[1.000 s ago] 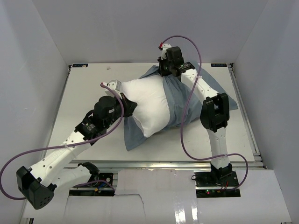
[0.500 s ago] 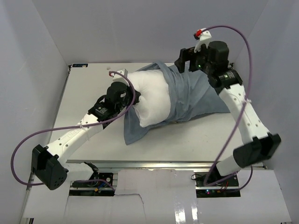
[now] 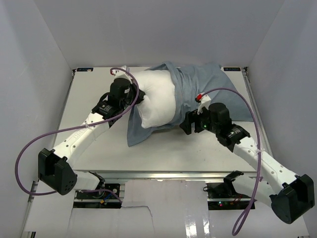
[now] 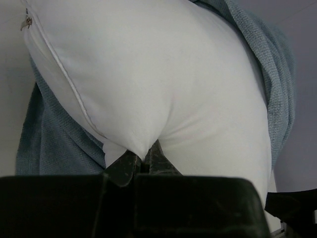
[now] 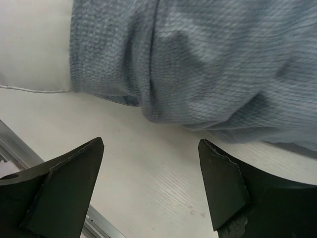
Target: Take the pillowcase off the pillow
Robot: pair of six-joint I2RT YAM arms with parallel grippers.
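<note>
Pinching puffy white pillow (image 3: pixel 156 99) in left hand (image 4: pixel 143 161), right hand (image 5: pixel 151 144) spread empty, woven grey-blue pillowcase (image 3: pixel 203 89) rumpled

White table (image 3: pixel 168 153) within plain pale walls (image 3: pixel 148 29), soft even light.

- One end of the pillow (image 3: pixel 156 101) sits hidden inside the pillowcase (image 3: pixel 208 89).
- Fingertips of the left end effector (image 4: pixel 142 159) are buried in a pillow fold.
- Both wrist views crop the pillowcase at their edges.
</note>
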